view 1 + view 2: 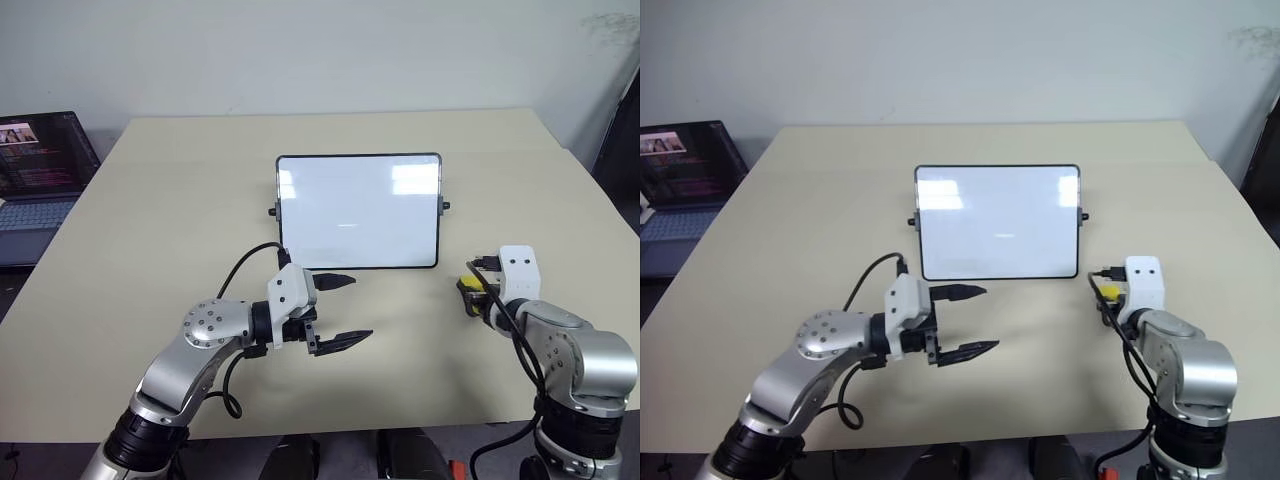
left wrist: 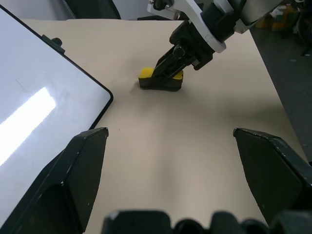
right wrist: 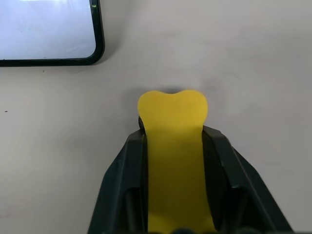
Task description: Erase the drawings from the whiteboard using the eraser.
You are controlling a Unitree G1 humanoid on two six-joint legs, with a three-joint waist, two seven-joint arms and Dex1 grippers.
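The whiteboard [image 1: 358,210] stands upright mid-table, glossy white in a thin black frame. No drawings are visible on its face. The eraser [image 3: 173,146], a small yellow block with a dark underside, rests on the table right of the board's lower right corner. My right gripper [image 1: 472,290] is shut on the eraser, its two black fingers pressing the yellow sides; the left wrist view also shows the eraser [image 2: 146,74] held this way. My left gripper [image 1: 358,308] hovers open and empty in front of the board's lower left part, pointing toward the eraser.
An open laptop [image 1: 40,170] sits at the far left, beside the table's left edge. The beige table [image 1: 200,200] stretches around the board, with bare surface between the two grippers. The table's front edge lies close under both arms.
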